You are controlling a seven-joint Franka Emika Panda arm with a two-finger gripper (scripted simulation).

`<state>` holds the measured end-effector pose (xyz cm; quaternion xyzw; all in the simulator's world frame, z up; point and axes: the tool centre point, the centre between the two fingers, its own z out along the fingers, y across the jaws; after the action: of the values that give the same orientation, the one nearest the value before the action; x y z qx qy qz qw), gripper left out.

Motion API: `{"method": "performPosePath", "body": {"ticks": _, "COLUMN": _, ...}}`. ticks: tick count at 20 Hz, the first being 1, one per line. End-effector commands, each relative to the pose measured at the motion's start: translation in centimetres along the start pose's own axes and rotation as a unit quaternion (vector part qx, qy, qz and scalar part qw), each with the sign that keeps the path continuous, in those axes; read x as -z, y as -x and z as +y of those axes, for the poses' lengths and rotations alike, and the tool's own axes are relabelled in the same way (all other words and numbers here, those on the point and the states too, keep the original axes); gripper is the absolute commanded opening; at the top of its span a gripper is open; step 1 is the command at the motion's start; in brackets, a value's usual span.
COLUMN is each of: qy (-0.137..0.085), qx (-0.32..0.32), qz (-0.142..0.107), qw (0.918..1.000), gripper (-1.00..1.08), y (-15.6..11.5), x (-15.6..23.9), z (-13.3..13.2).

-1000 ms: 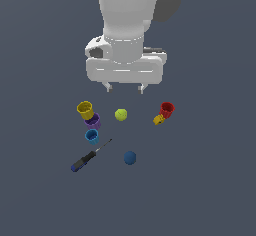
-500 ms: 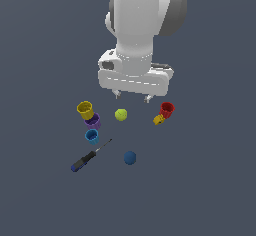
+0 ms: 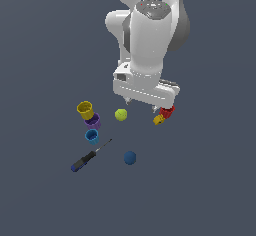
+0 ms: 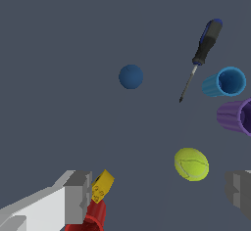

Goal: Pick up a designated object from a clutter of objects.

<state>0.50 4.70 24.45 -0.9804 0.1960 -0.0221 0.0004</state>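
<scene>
Gripper (image 3: 142,106): jaws spread, holding nothing, poised above the orange-yellow piece (image 4: 102,186), which touches the red cup (image 4: 89,220).

Your arm reaches down from the far side of the scene, wrist bent so the gripper (image 3: 141,107) points at the floor. Its jaws stand wide apart with nothing between them, the fingertips (image 3: 155,110) hanging well above the surface.
</scene>
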Motion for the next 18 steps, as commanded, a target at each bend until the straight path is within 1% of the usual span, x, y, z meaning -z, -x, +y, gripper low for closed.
{"method": "performPosePath", "body": {"ticks": 1, "qy": 0.001, "qx": -0.024, "qz": -0.001, "qw": 0.9997, "gripper": 1.00, "y": 0.6, "x": -1.2, "z": -0.7}}
{"method": "performPosePath", "body": {"ticks": 9, "qy": 0.003, "qx": -0.097, "qz": -0.004, "qw": 0.9953, "gripper": 1.00, "y": 2.7, "x": -4.7, "z": -2.6}}
{"method": "performPosePath", "body": {"ticks": 18, "qy": 0.006, "qx": -0.178, "qz": -0.007, "qw": 0.9840, "gripper": 1.00, "y": 5.4, "x": -8.6, "z": -4.5}}
